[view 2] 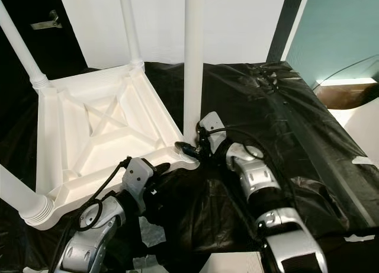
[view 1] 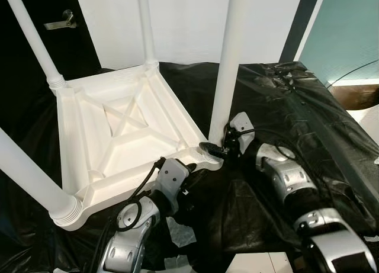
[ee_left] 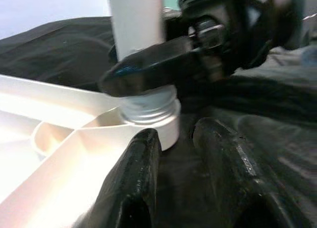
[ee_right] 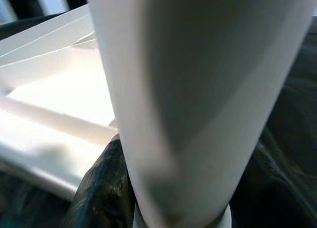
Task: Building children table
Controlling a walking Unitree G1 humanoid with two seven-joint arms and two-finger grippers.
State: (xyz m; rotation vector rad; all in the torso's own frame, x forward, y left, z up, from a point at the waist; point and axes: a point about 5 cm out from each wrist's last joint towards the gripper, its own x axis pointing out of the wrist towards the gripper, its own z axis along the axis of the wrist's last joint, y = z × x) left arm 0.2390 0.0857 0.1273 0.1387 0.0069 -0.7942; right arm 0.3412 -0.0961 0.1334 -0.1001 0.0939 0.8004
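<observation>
Left eye view: you see the white children's table (view 1: 127, 137) upside down on a black plastic sheet (view 1: 296, 113), its four legs pointing up.
Near-right leg (view 1: 228, 66): at about 1 o'clock from frame centre, it stands upright in the corner socket (view 1: 208, 157).
Right gripper (view 1: 220, 147): at the foot of that leg, its black fingers closed around the base just above the socket.
Left gripper (view 1: 173, 166): at 6 o'clock, against the table's near edge; you cannot tell from here how far its fingers are parted.

Right eye view: same scene; your right arm (view 2: 260, 190) reaches in from 5 o'clock, and the left arm (view 2: 95, 225) from 7 o'clock.

Left wrist view: your left fingers (ee_left: 133, 183) stand slightly apart and hold nothing, one tip touching the table rim beside the socket. The right gripper's black finger wraps the leg above the threaded collar (ee_left: 148, 107).

Right wrist view: the leg (ee_right: 198, 99) is close up, with a black finger (ee_right: 106, 188) pressed against its base at 7 o'clock and the table's underside (ee_right: 49, 79) at 9 o'clock.
</observation>
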